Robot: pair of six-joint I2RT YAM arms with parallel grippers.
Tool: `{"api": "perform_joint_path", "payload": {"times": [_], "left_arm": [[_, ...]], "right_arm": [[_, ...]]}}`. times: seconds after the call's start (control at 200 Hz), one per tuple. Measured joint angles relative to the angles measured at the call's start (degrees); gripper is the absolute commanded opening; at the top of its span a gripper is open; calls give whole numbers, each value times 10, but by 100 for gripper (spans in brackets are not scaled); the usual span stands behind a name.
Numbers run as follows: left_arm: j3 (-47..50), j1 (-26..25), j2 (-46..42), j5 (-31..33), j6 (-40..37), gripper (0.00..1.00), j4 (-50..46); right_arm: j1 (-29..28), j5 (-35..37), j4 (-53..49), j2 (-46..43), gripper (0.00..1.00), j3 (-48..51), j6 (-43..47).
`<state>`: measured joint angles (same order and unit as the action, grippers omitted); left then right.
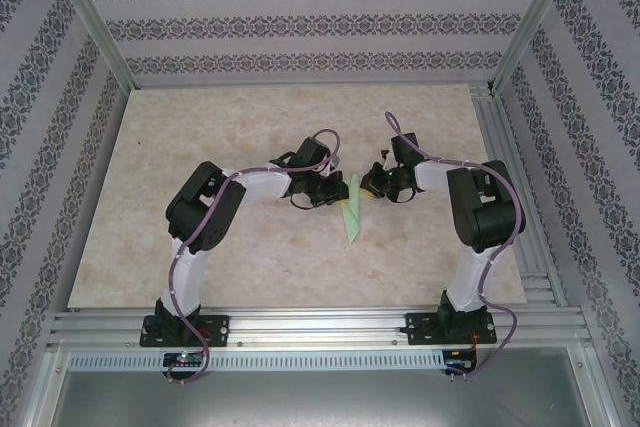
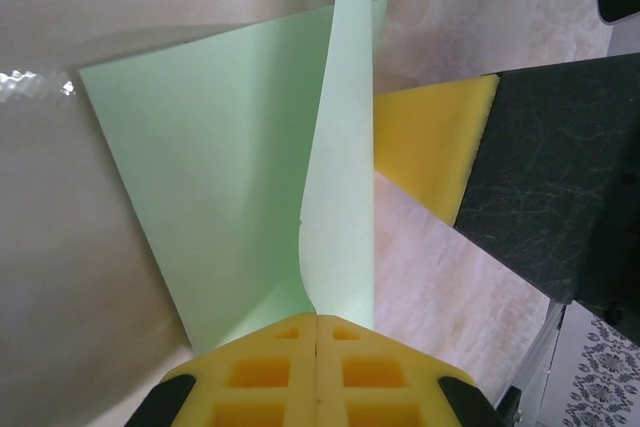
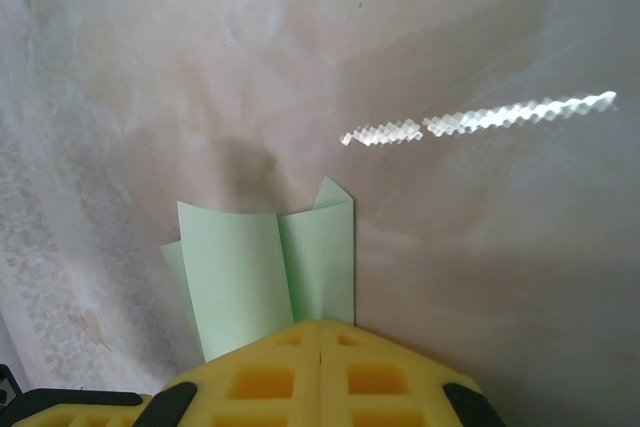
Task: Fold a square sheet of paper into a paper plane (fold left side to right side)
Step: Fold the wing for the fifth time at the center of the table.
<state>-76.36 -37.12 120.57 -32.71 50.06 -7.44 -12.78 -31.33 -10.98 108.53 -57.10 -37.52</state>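
Closest to me, the left hand's (image 2: 316, 347) yellow pads (image 2: 260, 375) are pressing together on the paper (image 2: 230, 177), pinching a raised flap at its crease. The paper is lying mid-worktop (image 1: 200, 147) between the two arms as a narrow, pale green wedge, one side resting flat and the other standing up. The right hand (image 3: 320, 347) is clamping it shut-fingered from the opposite side. I'd say the left-to-right fold is sitting halfway over. Next, the flap needs laying down flush and the crease pressing, gently enough to avoid tearing the thin sheet.

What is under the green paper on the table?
Beige tabletop shows around the green paper. The left gripper and right gripper pinch it; the spot beneath is covered.
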Motion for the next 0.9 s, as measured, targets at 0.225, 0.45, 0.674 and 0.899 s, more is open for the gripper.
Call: {"api": "perform_joint_path", "payload": {"times": [0.225, 0.45, 0.674, 0.899], "left_arm": [[0, 8, 0, 0, -6, 0, -12], [-19, 17, 1, -1, -16, 0, -31], [-29, 17, 11, -5, -21, 0, -33], [-29, 17, 22, -6, -21, 0, -34]], "right_arm": [[0, 2, -7, 1, 4, -3, 8], [-3, 4, -9, 1, 4, -5, 15], [-4, 7, -11, 1, 4, -5, 16], [-7, 10, -13, 1, 4, -7, 16]]}}
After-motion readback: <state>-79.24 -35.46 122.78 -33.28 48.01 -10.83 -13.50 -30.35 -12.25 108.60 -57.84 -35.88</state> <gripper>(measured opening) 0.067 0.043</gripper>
